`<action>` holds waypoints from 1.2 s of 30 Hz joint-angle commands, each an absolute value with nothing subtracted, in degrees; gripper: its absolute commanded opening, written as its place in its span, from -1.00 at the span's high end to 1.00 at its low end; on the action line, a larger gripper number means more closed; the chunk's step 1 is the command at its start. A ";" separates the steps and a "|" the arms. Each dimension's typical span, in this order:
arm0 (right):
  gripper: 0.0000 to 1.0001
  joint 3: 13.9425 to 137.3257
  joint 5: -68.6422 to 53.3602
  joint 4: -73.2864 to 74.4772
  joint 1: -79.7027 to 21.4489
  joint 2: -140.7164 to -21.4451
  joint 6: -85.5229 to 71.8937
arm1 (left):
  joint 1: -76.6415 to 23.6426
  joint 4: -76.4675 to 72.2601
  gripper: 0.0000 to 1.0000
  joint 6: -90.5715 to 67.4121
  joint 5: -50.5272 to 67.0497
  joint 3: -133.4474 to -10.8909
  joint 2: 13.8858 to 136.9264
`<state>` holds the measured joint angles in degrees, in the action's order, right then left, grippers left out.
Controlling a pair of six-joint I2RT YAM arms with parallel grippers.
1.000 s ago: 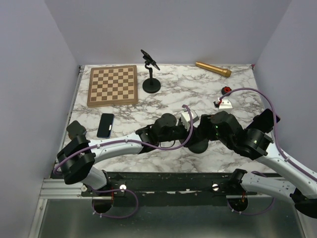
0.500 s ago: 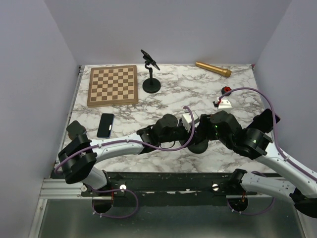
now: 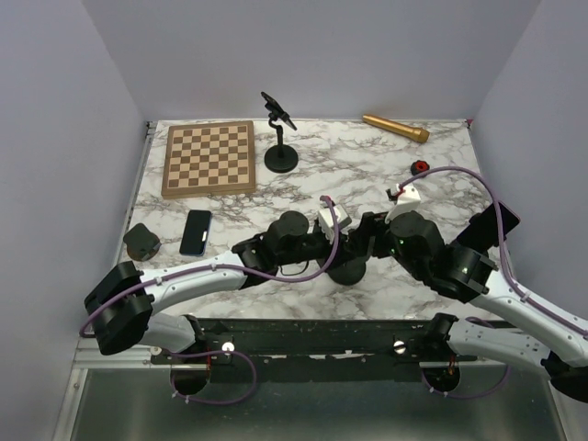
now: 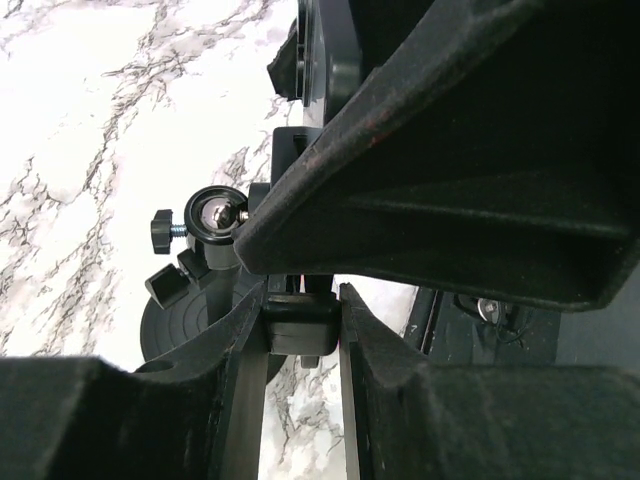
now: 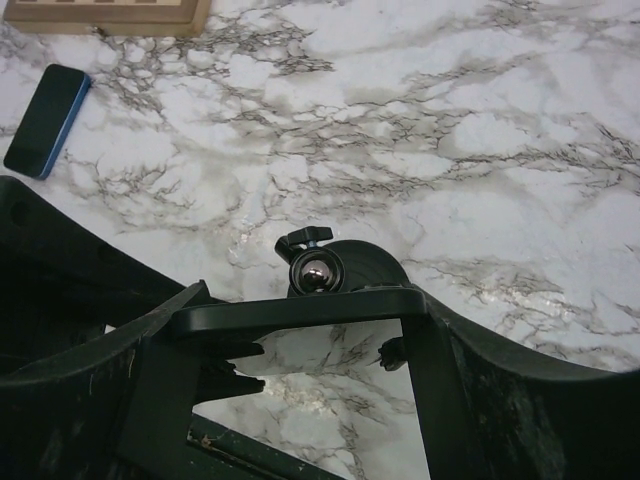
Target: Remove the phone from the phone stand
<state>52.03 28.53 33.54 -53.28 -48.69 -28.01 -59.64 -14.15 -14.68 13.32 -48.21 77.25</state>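
Observation:
A black phone stand [image 3: 347, 272] with a round base stands at the table's near middle. Both grippers meet over it. In the right wrist view my right gripper [image 5: 305, 322] is shut on a thin black slab seen edge-on, the phone [image 5: 300, 308], just above the stand's ball joint [image 5: 312, 270]. In the left wrist view my left gripper [image 4: 302, 345] is shut on a small black block [image 4: 300, 322] of the stand's clamp, beside the ball joint [image 4: 215, 213]. In the top view the left gripper [image 3: 342, 246] and right gripper [image 3: 366, 241] hide the phone.
A second stand [image 3: 280, 138] stands at the back middle. A chessboard [image 3: 209, 157] lies at the back left. A dark phone with a blue edge [image 3: 195, 231] lies flat at the left, with a black puck [image 3: 141, 240] beside it. A gold cylinder [image 3: 395, 128] lies at the back right.
Both arms and the stand between them have shifted a little to the left. The left arm's elbow has dropped lower, uncovering the black puck.

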 commanded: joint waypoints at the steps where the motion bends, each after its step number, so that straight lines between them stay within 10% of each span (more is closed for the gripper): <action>1: 0.99 52.07 41.00 30.83 -51.60 -48.37 -17.59 | -57.83 -13.88 1.00 -16.63 21.47 -45.26 73.20; 19: 0.99 54.92 1.42 26.78 -51.64 -50.51 -5.57 | -50.54 -18.84 1.00 -16.09 40.11 -44.86 78.73; 36: 0.99 51.36 -5.85 23.50 -51.59 -45.84 -10.77 | -50.54 -12.48 1.00 -11.76 42.31 -52.38 82.08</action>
<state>52.12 6.59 29.65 -49.78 -49.08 -7.22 -50.63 -13.69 -13.15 38.26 -49.01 80.05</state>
